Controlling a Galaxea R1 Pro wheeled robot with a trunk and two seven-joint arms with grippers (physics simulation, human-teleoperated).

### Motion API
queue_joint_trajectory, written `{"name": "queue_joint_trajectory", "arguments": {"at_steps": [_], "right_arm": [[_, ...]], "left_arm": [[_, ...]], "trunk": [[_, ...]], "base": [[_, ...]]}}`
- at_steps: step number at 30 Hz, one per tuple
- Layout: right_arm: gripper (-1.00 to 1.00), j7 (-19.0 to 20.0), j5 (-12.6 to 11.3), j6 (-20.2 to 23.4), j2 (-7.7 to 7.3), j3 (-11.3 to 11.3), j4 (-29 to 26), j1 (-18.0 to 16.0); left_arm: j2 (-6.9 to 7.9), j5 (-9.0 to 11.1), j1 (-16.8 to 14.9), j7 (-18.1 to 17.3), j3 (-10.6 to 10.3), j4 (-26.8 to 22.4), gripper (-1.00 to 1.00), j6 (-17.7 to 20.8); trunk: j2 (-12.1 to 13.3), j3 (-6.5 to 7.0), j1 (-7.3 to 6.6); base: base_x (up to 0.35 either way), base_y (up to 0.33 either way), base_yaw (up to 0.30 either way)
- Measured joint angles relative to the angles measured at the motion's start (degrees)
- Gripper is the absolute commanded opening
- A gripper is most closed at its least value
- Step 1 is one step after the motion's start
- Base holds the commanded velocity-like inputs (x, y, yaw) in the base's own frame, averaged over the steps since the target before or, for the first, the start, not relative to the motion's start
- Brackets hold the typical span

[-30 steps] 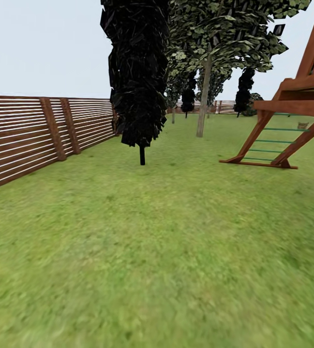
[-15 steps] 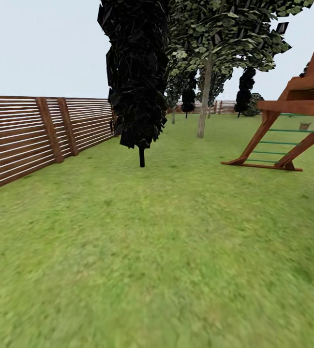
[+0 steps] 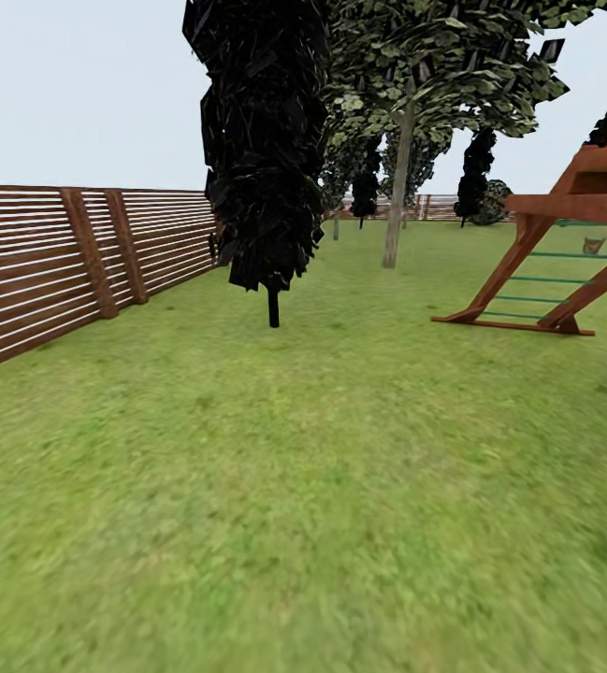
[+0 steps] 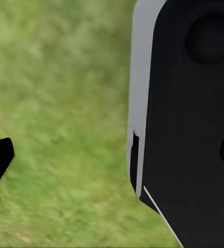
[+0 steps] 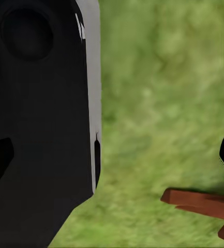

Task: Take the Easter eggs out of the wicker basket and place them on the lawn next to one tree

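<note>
Lawn [image 3: 303, 486] stretched ahead of us, with the fence [image 3: 41, 262] along the left and a wooden play frame [image 3: 546, 271] on the right. A small tan speck [image 3: 593, 246] sat behind the frame's green rungs. We judged it might be the basket, but it was too small to confirm, and any eggs in it were far too small to make out. The grey-trunked tree [image 3: 395, 206] stood further back, past the black tree [image 3: 266, 159].

Left jaws and right jaws: each wrist view caught grass and two dark tips, one at each side edge, so we could tell they stood wide apart. We saw nothing held.

Risks as we saw them:
- The speck might not have been the basket, and a wrong heading would waste the drive.
- A frame beam [image 5: 202, 202] lay on the grass in the right wrist view, so cutting toward the speck could clip the base or right arm.
- The black tree was nearer and easy to mistake for the drop spot.
- The eggs could end up split between trees if we didn't commit to one trunk.
</note>
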Motion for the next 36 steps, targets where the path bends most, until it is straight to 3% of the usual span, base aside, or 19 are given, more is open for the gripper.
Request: {"name": "queue_joint_trajectory", "arguments": {"at_steps": [36], "right_arm": [[1.00, -0.05, 0.20, 0.11, -0.11, 0.08, 0.19, 0.00]], "left_arm": [[0.24, 0.00, 0.00, 0.16, 0.00, -0.09, 1.00, 0.09]], "trunk": [[0.00, 0.00, 0.00]], "base": [[0.335, 0.000, 0.000]]}}
